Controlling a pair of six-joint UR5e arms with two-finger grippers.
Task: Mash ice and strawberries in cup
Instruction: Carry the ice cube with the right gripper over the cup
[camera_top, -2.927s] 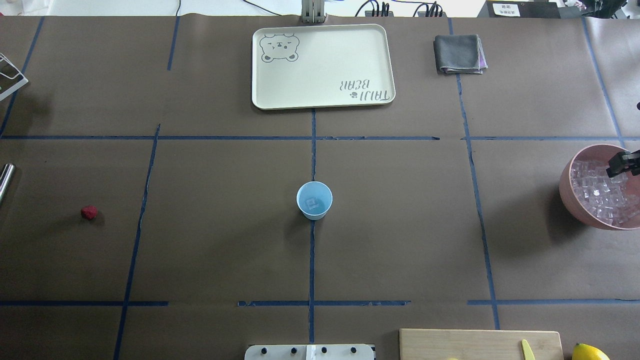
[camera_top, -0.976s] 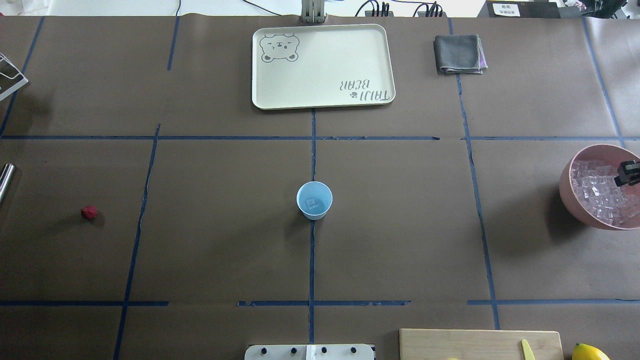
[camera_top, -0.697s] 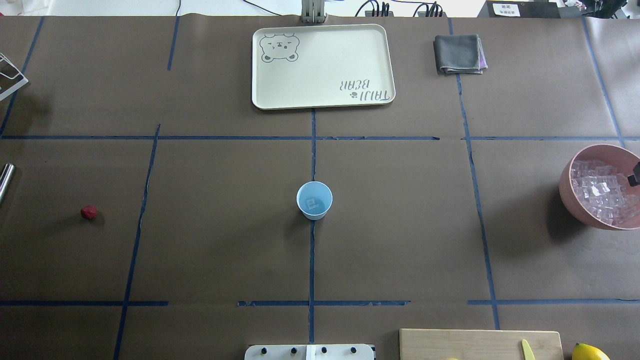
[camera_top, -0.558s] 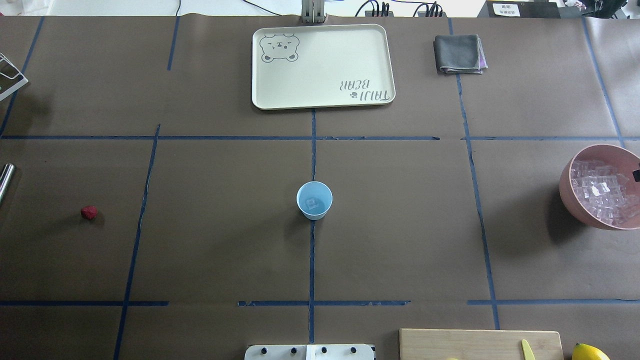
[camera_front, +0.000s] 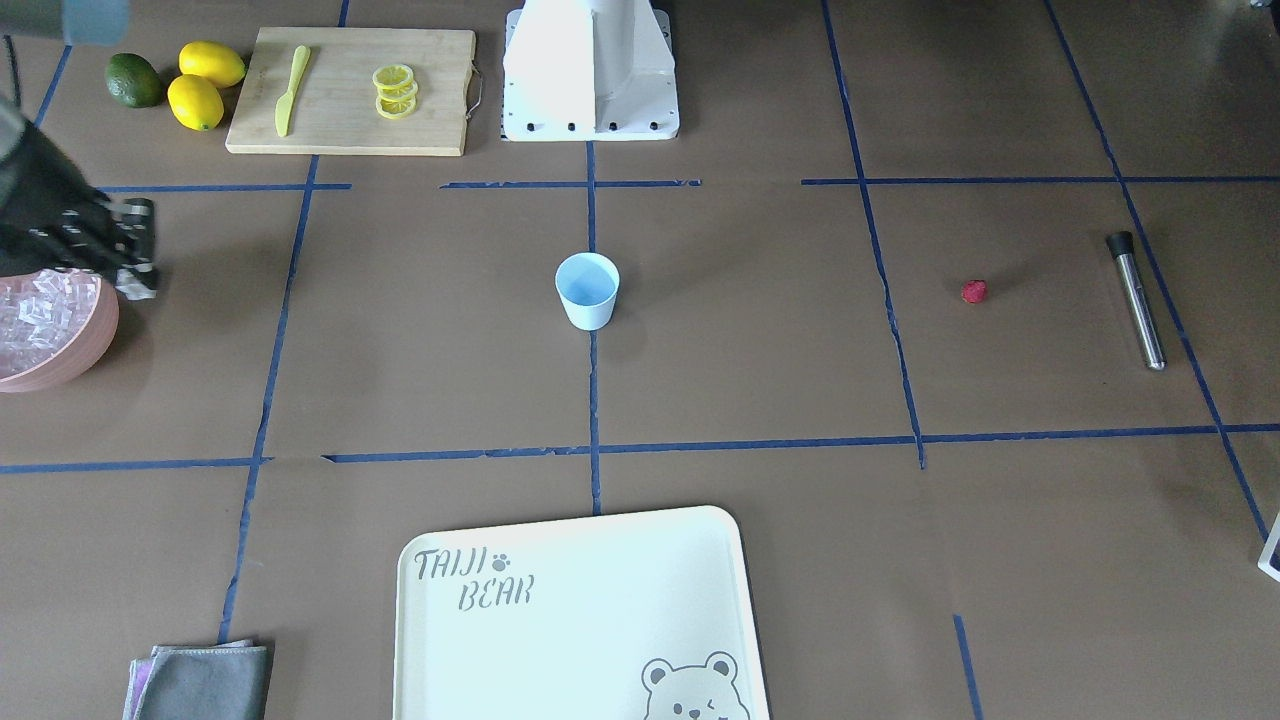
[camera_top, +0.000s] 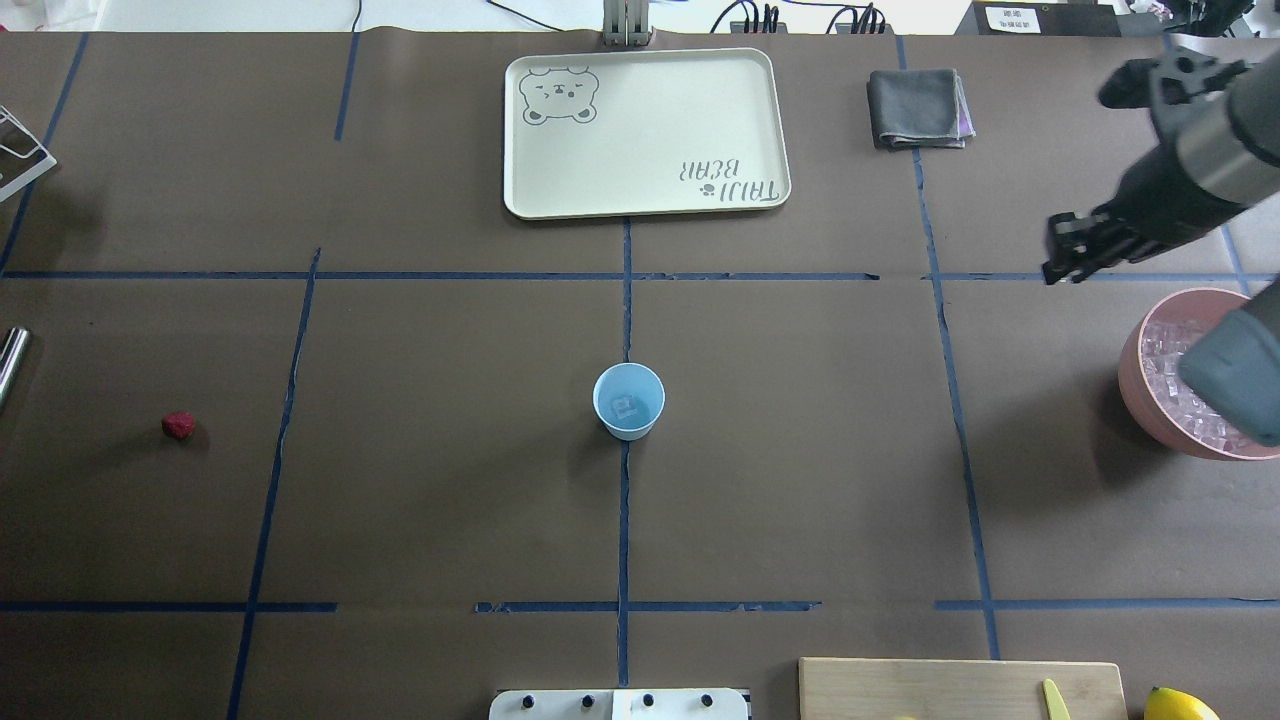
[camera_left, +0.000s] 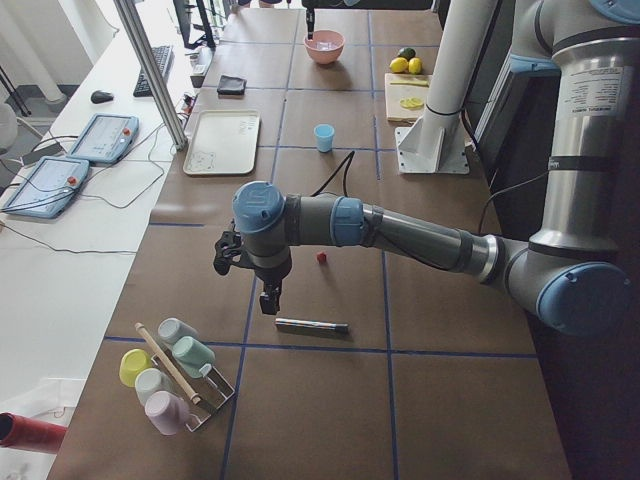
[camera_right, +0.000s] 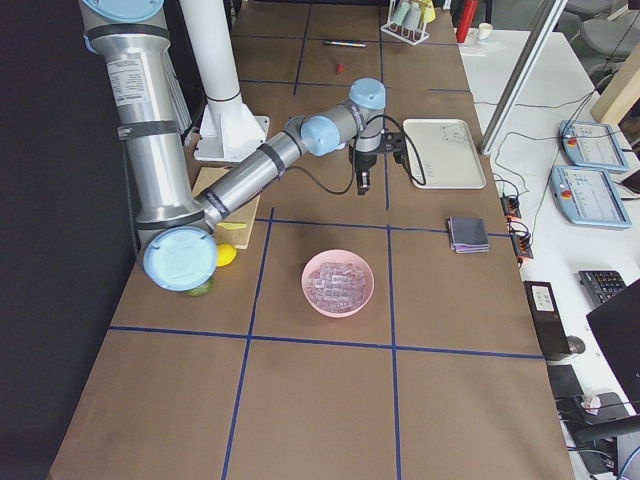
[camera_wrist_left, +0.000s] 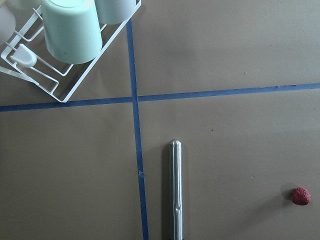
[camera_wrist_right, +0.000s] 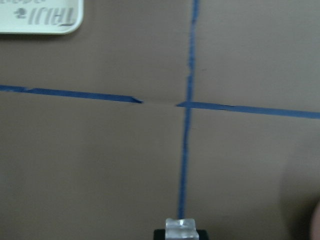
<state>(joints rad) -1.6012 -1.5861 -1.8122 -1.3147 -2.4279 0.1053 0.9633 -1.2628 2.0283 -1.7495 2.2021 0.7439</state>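
Brown paper table (camera_top: 800, 480), cup (camera_top: 628, 400) with ice (camera_top: 624, 406) in it. My right claw (camera_top: 1060, 268), well off from the cup, is pinching an ice cube (camera_wrist_right: 181, 227); left claw (camera_left: 268, 300), empty, can't tell if it's open or closed.

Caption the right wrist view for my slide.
Right end effector holds an ice cube above the blue-taped table.

Opposing overhead and front cameras, shared cup (camera_top: 628, 402)

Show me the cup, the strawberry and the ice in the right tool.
cup (camera_front: 588, 308), front-facing view, outer wall.
strawberry (camera_top: 178, 425), overhead view, its middle.
ice (camera_wrist_right: 180, 227), right wrist view, the cube's facing side.
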